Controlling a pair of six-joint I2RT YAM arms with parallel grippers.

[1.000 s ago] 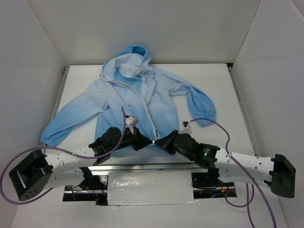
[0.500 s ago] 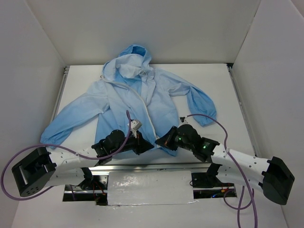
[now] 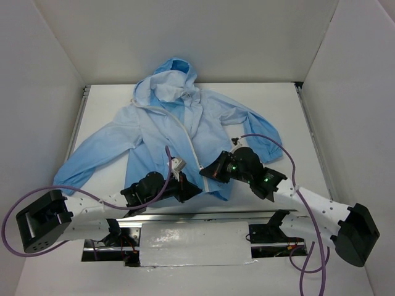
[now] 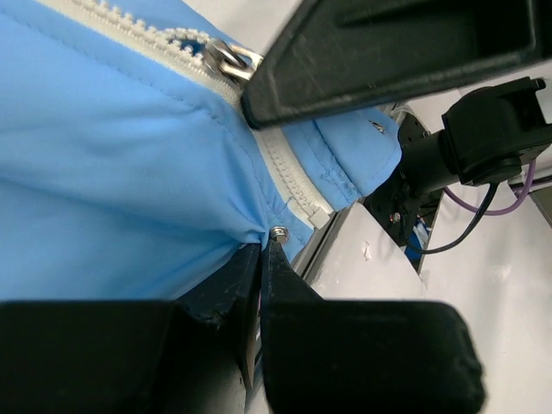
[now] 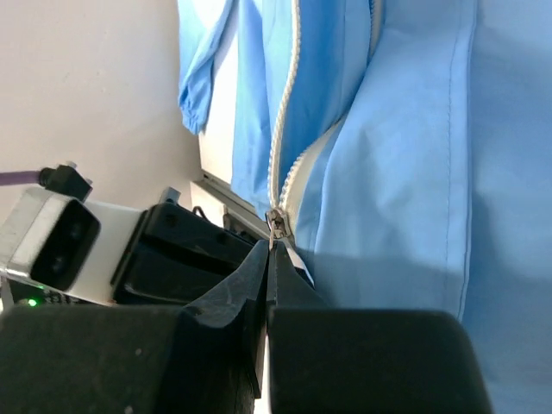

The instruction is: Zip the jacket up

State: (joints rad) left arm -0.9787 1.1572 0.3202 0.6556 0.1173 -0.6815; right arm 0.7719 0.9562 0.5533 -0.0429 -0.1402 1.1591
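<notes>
The light-blue jacket (image 3: 160, 132) lies flat on the white table, hood at the far end and hem toward the arms. Its white zipper (image 3: 188, 132) is joined only near the hem. My left gripper (image 3: 192, 189) is shut on the hem fabric beside the zipper's bottom end; the left wrist view shows the jaws (image 4: 261, 246) pinching blue cloth (image 4: 112, 172). My right gripper (image 3: 205, 173) is shut on the metal zipper pull (image 5: 277, 226), just above the left one. The slider also shows in the left wrist view (image 4: 226, 60).
White walls enclose the table on three sides. A metal rail (image 3: 185, 214) runs along the near table edge, with a foil-covered plate (image 3: 191, 243) below it. Purple cables (image 3: 271, 139) loop from both arms. The sleeves spread out left (image 3: 86, 163) and right (image 3: 262, 132).
My right gripper has moved away from the near edge, up along the zipper with the pull in it. The left gripper stays clamped on the hem, shifted slightly.
</notes>
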